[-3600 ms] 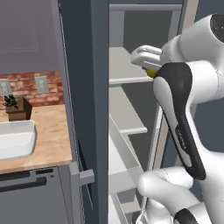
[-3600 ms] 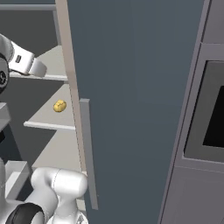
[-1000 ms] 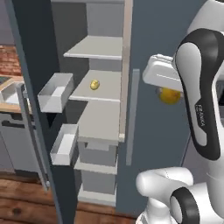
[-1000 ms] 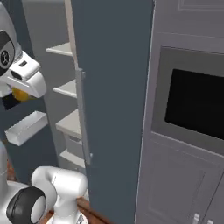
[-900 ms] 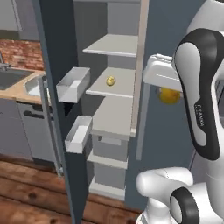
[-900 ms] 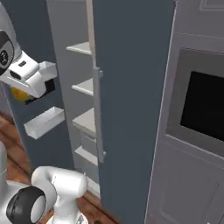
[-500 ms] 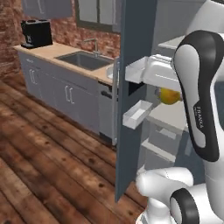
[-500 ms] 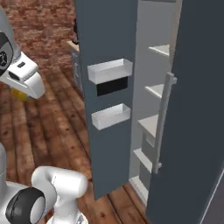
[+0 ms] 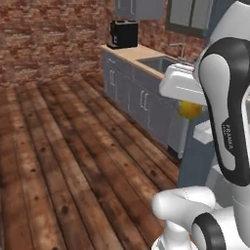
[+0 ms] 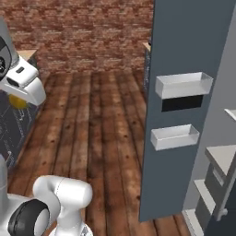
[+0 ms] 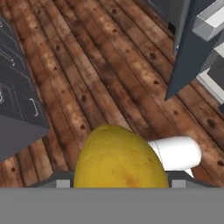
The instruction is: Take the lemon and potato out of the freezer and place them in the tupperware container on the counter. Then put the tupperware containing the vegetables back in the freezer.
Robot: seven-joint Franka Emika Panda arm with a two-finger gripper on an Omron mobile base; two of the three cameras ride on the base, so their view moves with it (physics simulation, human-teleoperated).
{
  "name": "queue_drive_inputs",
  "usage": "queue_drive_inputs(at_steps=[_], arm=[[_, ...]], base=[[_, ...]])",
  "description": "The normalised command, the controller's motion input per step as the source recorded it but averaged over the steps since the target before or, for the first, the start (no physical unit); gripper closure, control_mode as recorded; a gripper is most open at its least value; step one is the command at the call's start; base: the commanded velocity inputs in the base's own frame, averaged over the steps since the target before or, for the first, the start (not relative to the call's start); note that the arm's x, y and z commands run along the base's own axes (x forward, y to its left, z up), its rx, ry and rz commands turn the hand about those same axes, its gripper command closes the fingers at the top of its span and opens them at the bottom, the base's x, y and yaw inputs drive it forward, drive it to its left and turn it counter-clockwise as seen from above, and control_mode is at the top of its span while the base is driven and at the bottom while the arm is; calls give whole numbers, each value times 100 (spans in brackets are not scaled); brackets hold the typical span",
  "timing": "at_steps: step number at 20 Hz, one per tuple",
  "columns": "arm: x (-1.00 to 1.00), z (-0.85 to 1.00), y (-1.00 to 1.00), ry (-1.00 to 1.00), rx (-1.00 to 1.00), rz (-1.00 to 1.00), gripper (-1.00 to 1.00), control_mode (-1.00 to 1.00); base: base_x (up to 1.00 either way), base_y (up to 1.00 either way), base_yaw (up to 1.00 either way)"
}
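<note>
Nearest, in the hand view, a smooth bright yellow round lemon [image 11: 121,158] sits at six o'clock, right against the camera, so the gripper [image 11: 121,175] is clamped on it; its fingertips are hidden behind the fruit. In the left base view the same lemon [image 9: 190,110] hangs under the white hand at about three o'clock, carried clear of the floor, presumably so it can travel while the base faces away from the shelves.

Below the hand lies dark brown plank flooring [image 11: 100,87]. At two o'clock in the hand view stands the edge of the tall blue-grey freezer [image 11: 186,65] door; the right base view shows that door [image 10: 184,55] swung open with two white translucent door bins [image 10: 183,85], left ajar since the potato is judged to be inside yet.

Farthest, at one o'clock in the left base view, runs the light beige wood-grain counter [image 9: 132,52] over blue-grey cabinets, with a sink and a black coffee machine [image 9: 123,34]. The white tub cannot be made out there.
</note>
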Motion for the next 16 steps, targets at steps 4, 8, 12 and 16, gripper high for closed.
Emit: queue_drive_inputs(at_steps=[4,8,12,16], arm=[[0,0,0,0,0,0,100,100],[0,0,0,0,0,0,100,100],[0,0,0,0,0,0,100,100],[0,0,0,0,0,0,100,100]], base=[[97,40,4],[100,32,-7],[100,41,-16],[100,42,-29]])
